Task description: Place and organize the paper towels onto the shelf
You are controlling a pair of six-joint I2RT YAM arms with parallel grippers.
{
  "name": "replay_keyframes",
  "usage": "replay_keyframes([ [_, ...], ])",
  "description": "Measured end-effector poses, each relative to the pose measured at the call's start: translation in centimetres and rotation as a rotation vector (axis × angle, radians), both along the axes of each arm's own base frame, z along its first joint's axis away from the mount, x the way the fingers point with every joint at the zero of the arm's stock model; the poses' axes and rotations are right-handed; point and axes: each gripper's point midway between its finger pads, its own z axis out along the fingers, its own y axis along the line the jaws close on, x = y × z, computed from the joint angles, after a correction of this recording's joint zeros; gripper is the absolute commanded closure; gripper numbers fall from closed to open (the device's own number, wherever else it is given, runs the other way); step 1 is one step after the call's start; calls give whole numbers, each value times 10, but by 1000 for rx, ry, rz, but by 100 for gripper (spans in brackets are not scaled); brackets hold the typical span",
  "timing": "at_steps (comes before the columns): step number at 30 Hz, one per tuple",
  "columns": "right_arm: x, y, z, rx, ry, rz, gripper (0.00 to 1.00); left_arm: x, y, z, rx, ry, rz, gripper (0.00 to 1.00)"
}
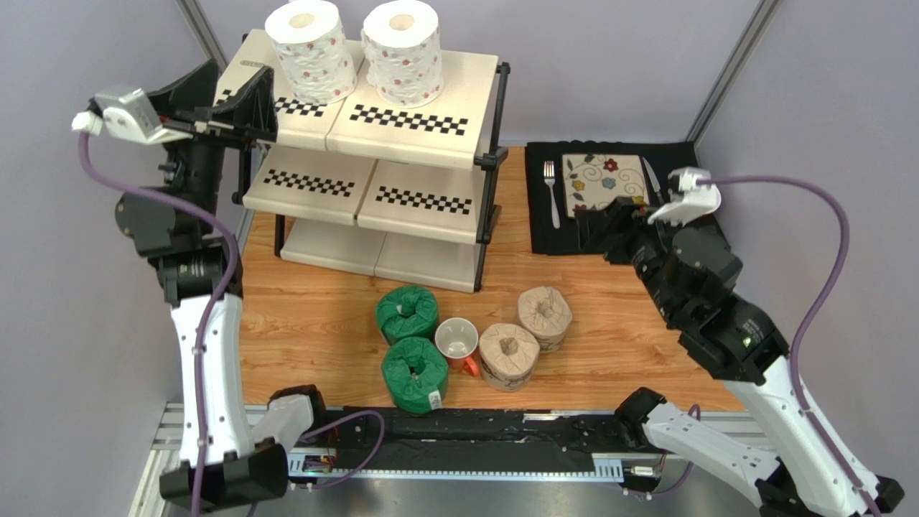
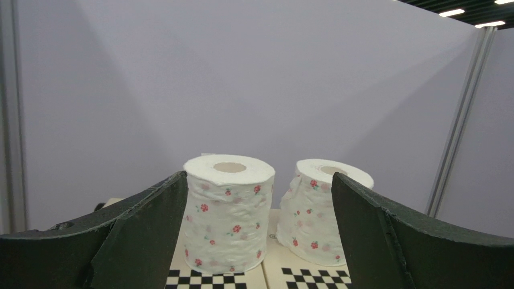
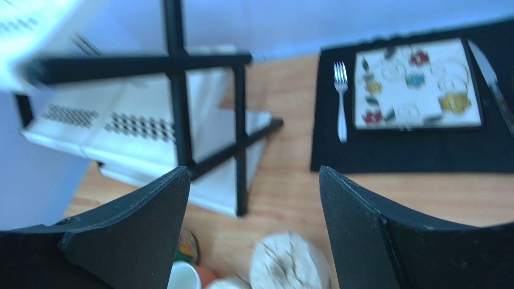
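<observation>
Black fingers (image 2: 139, 241) of left gripper (image 2: 258, 176) fill both bottom corners of left wrist view, cut off by frame edge. Jaws wide apart, nothing clamped. Btwn them, further off, 2 floral rolls (image 2: 228, 214) stand upright side by side on top tier of shelf (image 2: 274, 265). Only a strip of checkered edge shows there.

Top view: left gripper (image 1: 259, 108) sits at far-left corner of shelf (image 1: 464, 92), just beside left floral roll (image 1: 311, 49); can't tell if touching. Other floral roll (image 1: 402, 49) is to its right, same tier.

Right gripper (image 1: 609, 232) is hard to pick out vs black placemat (image 1: 545, 232). Right wrist view is blurred. Right gripper (image 3: 253, 171) jaws apart, holding nothing. Shelf posts (image 3: 175, 90) far-left; fork (image 3: 341, 102), patterned plate (image 3: 416, 84) and knife (image 3: 491, 78) on the placemat (image 3: 392, 150), knife cut off at right.

On table (image 1: 313, 312), near side of shelf: 2 green rolls (image 1: 408, 312), one nearer (image 1: 415, 374). Mug (image 1: 457, 339) is just right of them, then 2 tan rolls (image 1: 508, 355), other further right (image 1: 545, 315). Mug contents can't be made out; its handle is partly hidden. Any lettering on wrappers too small to read.
</observation>
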Motion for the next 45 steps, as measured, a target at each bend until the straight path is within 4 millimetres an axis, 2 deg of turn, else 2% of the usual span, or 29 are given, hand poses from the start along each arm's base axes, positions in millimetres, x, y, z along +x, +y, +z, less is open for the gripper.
replay_keyframes([
  [3, 18, 13, 54, 21, -89, 5, 15, -35, 1, 7, 28, -32, 67, 2],
  [6, 41, 29, 99, 17, -154, 11, 14, -55, 1, -7, 39, -16, 101, 2],
  [9, 68, 51, 140, 10, -216, 20, 14, -56, 0, -32, 46, 48, 98, 2],
  [12, 101, 78, 160, -26, -249, 32, 13, -41, -1, -76, 43, 173, 75, 2],
  [16, 153, 116, 165, -114, -281, 41, 12, -25, -5, -145, 34, 354, 32, 1],
  [18, 175, 128, 161, -170, -292, 32, 11, -22, -7, -166, 31, 417, 14, 1],
  [20, 196, 140, 157, -217, -314, 20, 10, -24, -10, -177, 33, 448, -4, 1],
  [23, 224, 157, 150, -281, -348, 4, 9, -33, -16, -177, 49, 444, -26, 1],
  [27, 246, 169, 144, -330, -380, -8, 8, -41, -21, -178, 78, 443, -41, 1],
  [31, 253, 173, 144, -356, -407, -11, 7, -42, -23, -183, 94, 459, -50, 1],
  [34, 253, 172, 152, -354, -434, -5, 7, -40, -22, -189, 98, 482, -51, 1],
  [38, 258, 166, 163, -324, -473, 20, 7, -38, -22, -194, 105, 500, -52, 1],
  [45, 273, 154, 166, -258, -494, 133, 7, -38, -22, -195, 113, 502, -48, 1],
])
